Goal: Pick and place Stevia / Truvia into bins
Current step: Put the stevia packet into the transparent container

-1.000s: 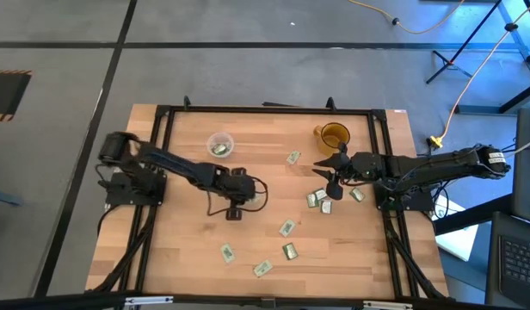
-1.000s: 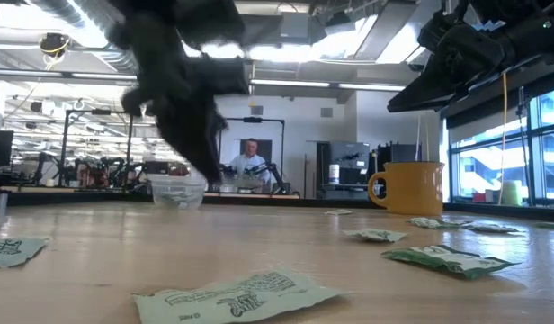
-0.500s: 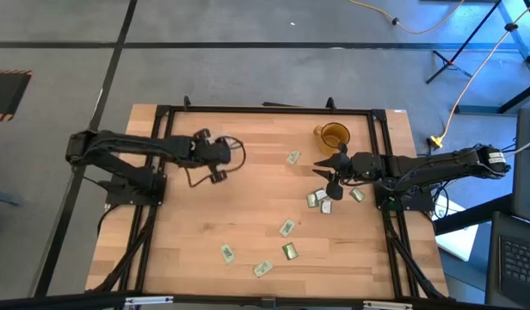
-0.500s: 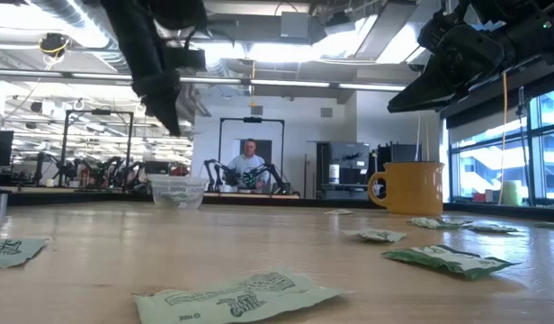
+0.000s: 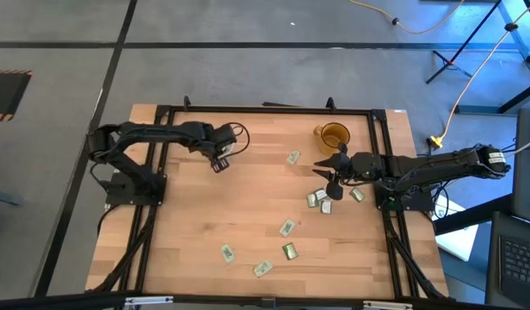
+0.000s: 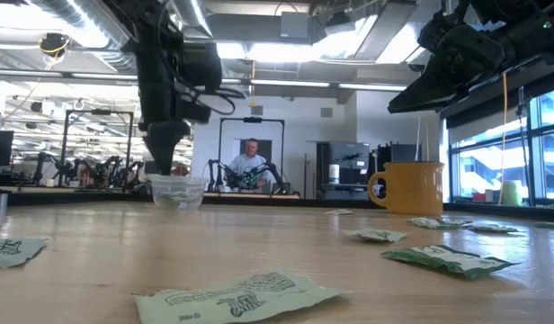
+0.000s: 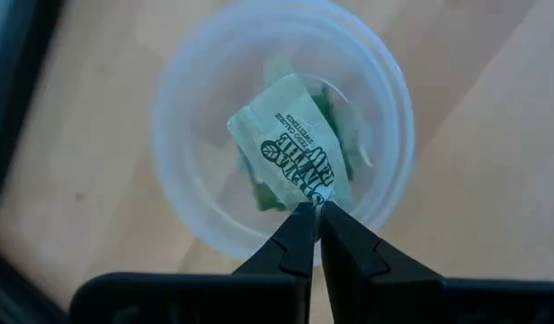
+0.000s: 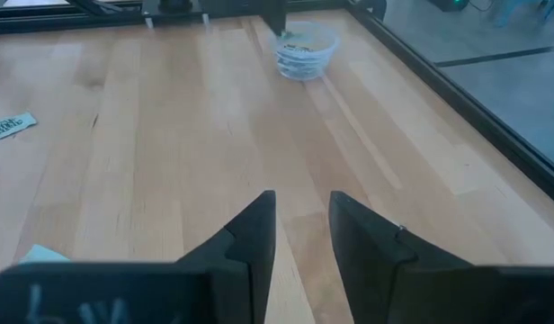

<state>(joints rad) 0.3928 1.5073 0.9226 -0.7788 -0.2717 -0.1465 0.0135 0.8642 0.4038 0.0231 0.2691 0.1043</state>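
Observation:
The clear cup (image 7: pixel 189 86) stands near the table's far-left part, with green and white sachets in its bottom; it also shows in the low view (image 6: pixel 176 191). My left gripper (image 7: pixel 311 211) hovers right above it, shut on one Truvia sachet (image 7: pixel 289 148), and hides the cup in the high view (image 5: pixel 219 157). The amber mug (image 5: pixel 334 135) stands at the far right. My right gripper (image 5: pixel 330 177) waits open above loose sachets (image 5: pixel 317 198) lying flat on the table beside the mug. My left gripper pinches the sachet by one end (image 7: pixel 306 200), right at the fingertips, coming from above and pointing down. The sachet hangs below the fingers, lifted clear of the table, over the clear cup's mouth. Whether its lower end touches the sachets in the cup, I cannot tell.
More sachets lie scattered on the near half of the table (image 5: pixel 286 227), (image 5: pixel 226 253), (image 5: pixel 262 269), and one (image 5: pixel 293 158) lies near the mug. A black frame rail (image 5: pixel 265 110) borders the table. Bare wood stretches between the two arms.
My left gripper has risen from the middle of the table and swung toward the far-left, ending above the clear cup. The right arm has kept still.

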